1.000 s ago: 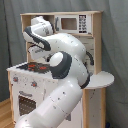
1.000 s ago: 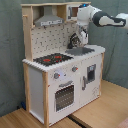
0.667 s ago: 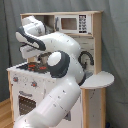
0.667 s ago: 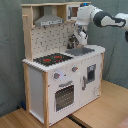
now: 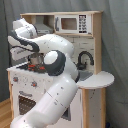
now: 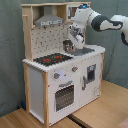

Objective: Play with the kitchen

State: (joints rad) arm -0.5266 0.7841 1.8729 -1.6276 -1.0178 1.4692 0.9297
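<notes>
The kitchen (image 6: 62,70) stands on a wooden floor (image 6: 100,112) before a grey curtain (image 6: 10,50): a light-wood and white toy unit with a black-and-red stovetop (image 6: 51,59), a grey hood (image 6: 49,21), knobs above an oven door (image 6: 65,96), and, in the first exterior view, a microwave (image 5: 73,23) on the top shelf and a black curved faucet (image 5: 84,59).

The tool (image 6: 70,45) hangs over the counter (image 6: 95,50) at the kitchen's sink end, at about 3 o'clock from the stovetop in the second exterior view, just at a small metal pot (image 6: 68,47). It is clenched on the pot.

Since a second ago the white arm (image 6: 97,20) has moved sideways, and its wrist now sits at about the same height as before.
</notes>
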